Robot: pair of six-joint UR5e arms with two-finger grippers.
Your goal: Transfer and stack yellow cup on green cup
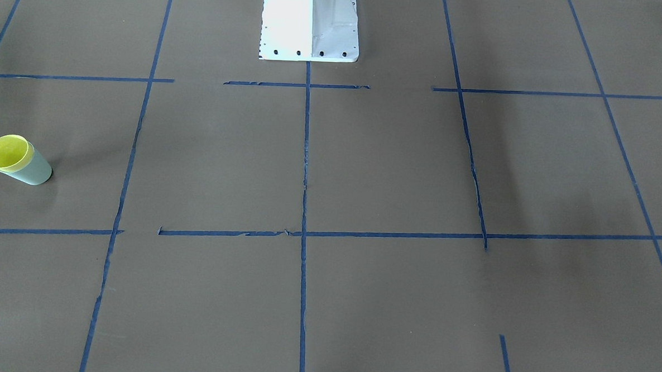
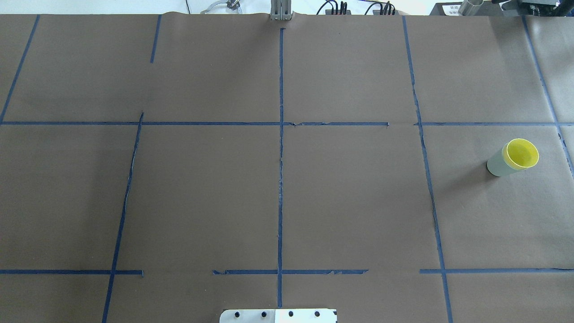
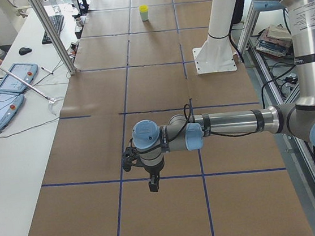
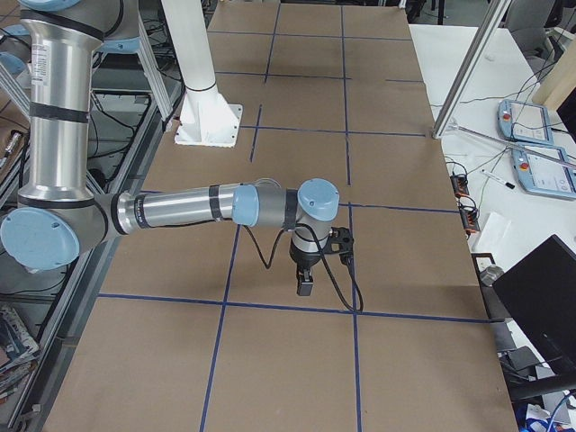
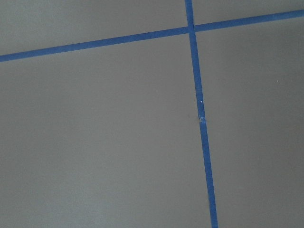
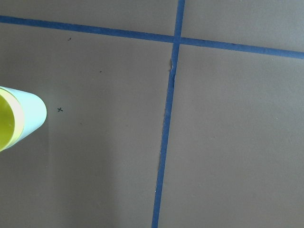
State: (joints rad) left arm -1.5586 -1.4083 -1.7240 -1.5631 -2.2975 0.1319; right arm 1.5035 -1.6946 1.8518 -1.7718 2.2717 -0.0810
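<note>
The yellow cup (image 2: 522,154) sits nested inside the green cup (image 2: 497,165), upright on the brown table at the robot's right side. Only its rim and inside show. The pair also shows in the front view, yellow cup (image 1: 8,152) in green cup (image 1: 33,170), far off in the left view (image 3: 144,12), and at the left edge of the right wrist view (image 6: 33,114). My left gripper (image 3: 153,185) and right gripper (image 4: 306,288) show only in the side views, pointing down above the table, away from the cups. I cannot tell whether they are open or shut.
The white robot base (image 1: 310,23) stands at the table's middle edge. Blue tape lines (image 2: 280,179) divide the brown surface. In the left view a metal post (image 3: 51,33) and control tablets (image 3: 6,92) stand on the side table, with a person at the edge.
</note>
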